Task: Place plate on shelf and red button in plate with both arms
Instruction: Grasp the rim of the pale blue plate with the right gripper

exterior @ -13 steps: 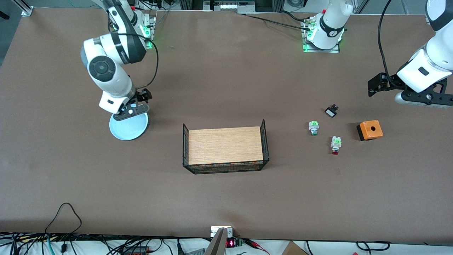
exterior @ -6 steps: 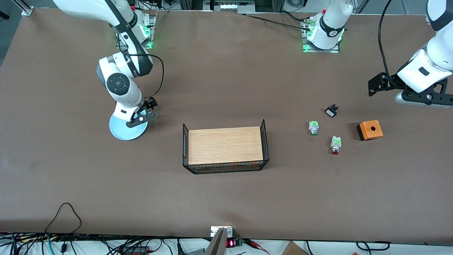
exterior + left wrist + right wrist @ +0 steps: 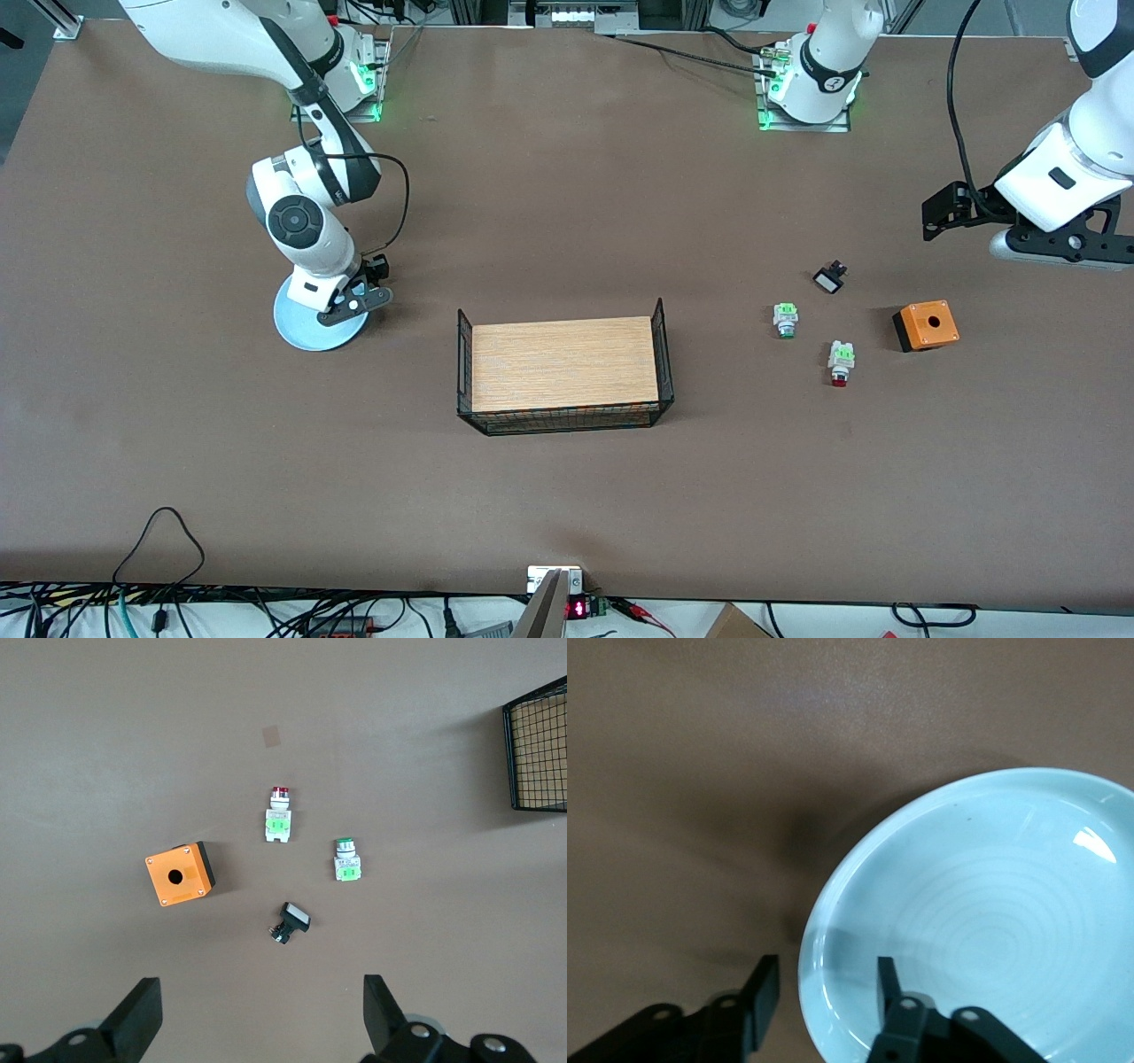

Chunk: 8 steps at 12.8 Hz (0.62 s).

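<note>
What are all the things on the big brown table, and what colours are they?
Plate: one, pale blue, toward the right arm's end of the table.
Basket: one, black wire with a wooden floor, mid-table.
Red button: one, white and green with a red cap, toward the left arm's end.
Green-tipped switch: one, white and green, beside the red button.
Small black switch: one, farther from the front camera than both.
Orange box: one, with a hole.
Right gripper: open, straddling the plate's rim.
Left gripper: open, waiting above the switches.
</note>
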Each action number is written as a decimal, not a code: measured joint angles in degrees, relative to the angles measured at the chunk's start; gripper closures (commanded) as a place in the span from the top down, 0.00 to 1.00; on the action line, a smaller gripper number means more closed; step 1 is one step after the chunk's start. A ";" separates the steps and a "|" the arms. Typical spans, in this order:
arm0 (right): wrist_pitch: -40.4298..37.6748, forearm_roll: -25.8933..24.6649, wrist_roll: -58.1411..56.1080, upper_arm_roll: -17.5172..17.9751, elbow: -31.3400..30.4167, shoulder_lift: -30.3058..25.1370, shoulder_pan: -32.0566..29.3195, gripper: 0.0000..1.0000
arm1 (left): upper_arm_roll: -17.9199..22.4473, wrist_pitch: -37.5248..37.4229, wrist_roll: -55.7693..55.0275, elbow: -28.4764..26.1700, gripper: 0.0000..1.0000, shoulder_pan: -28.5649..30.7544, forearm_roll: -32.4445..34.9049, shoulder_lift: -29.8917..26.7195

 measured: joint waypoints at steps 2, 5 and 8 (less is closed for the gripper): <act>0.34 0.00 0.00 0.00 -0.07 0.13 0.00 0.11 | 0.06 0.00 0.00 0.00 1.00 0.01 0.00 0.03; 0.40 -0.10 0.00 0.00 -0.07 0.05 0.00 0.00 | 0.17 -0.48 0.00 0.00 1.00 0.01 0.00 0.08; 0.38 -0.47 0.00 0.01 -0.07 -0.48 0.08 0.00 | 0.11 -0.89 0.00 0.02 1.00 0.01 0.00 0.08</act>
